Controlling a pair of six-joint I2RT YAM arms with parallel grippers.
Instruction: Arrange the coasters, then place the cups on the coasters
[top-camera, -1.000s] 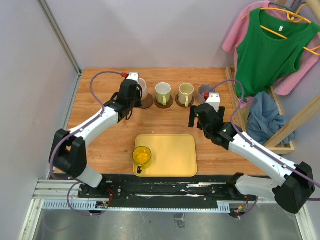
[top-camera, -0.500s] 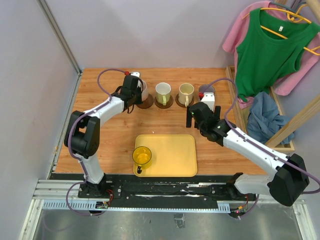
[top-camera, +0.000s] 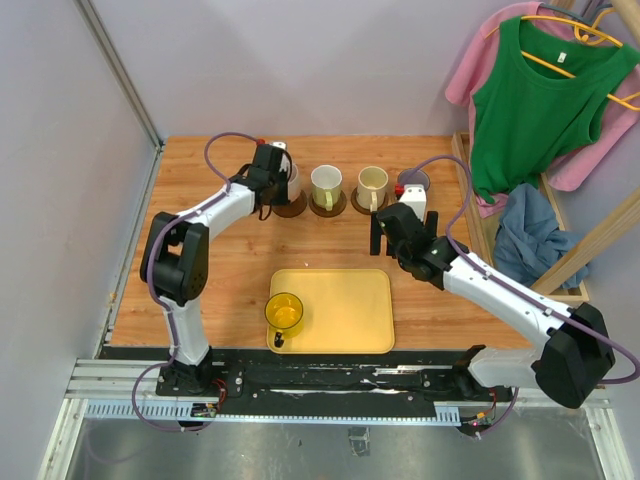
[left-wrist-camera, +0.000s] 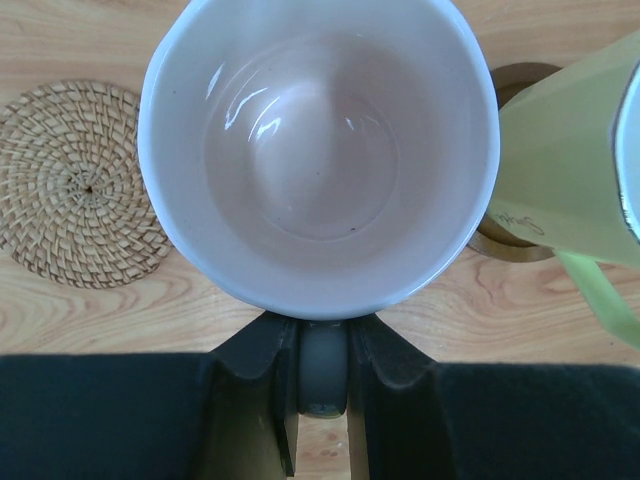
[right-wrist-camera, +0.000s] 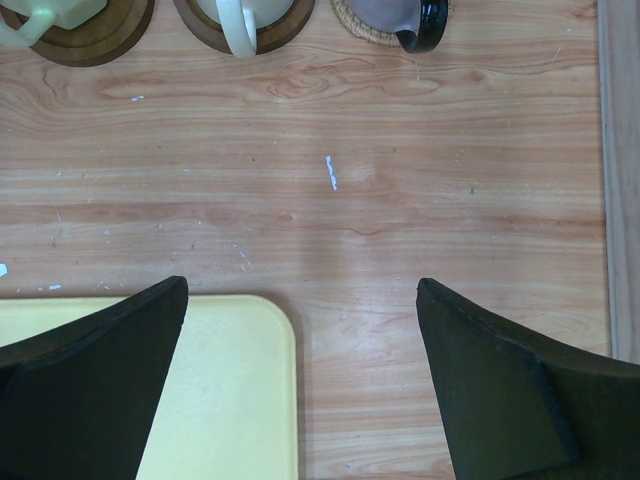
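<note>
Your left gripper (top-camera: 272, 172) is nearly closed and pinches the handle of the pink cup (top-camera: 287, 178). The left wrist view shows the handle clamped between the two fingers (left-wrist-camera: 262, 350).

The pink cup sits at the left end of the row along the far side of the table (top-camera: 220, 250). It is over a dark brown coaster (top-camera: 293, 208) that shows at its near edge. I can't tell whether the cup's base touches the coaster.

In the wrist view, a bare woven tan coaster (left-wrist-camera: 85, 180) lies just left of the pink cup.

The rest of the row, going right:
- The green-white cup (top-camera: 326, 184) stands on the second dark coaster (top-camera: 327, 209).
- The cream cup (top-camera: 372, 182) stands on the third dark coaster (top-camera: 368, 208).
- The grey-purple cup (top-camera: 412, 181) stands on the other tan coaster (right-wrist-camera: 365, 30).

All three are upright.

The yellow cup (top-camera: 284, 311) stands upright in the near-left corner of the yellow tray (top-camera: 350, 310), well apart from the row, with its handle toward the near edge.

Your right gripper (top-camera: 383, 236) is spread wide with nothing between the fingers (right-wrist-camera: 95, 390). It hangs over bare wood between the tray's far-right corner and the cup row, touching neither.
</note>
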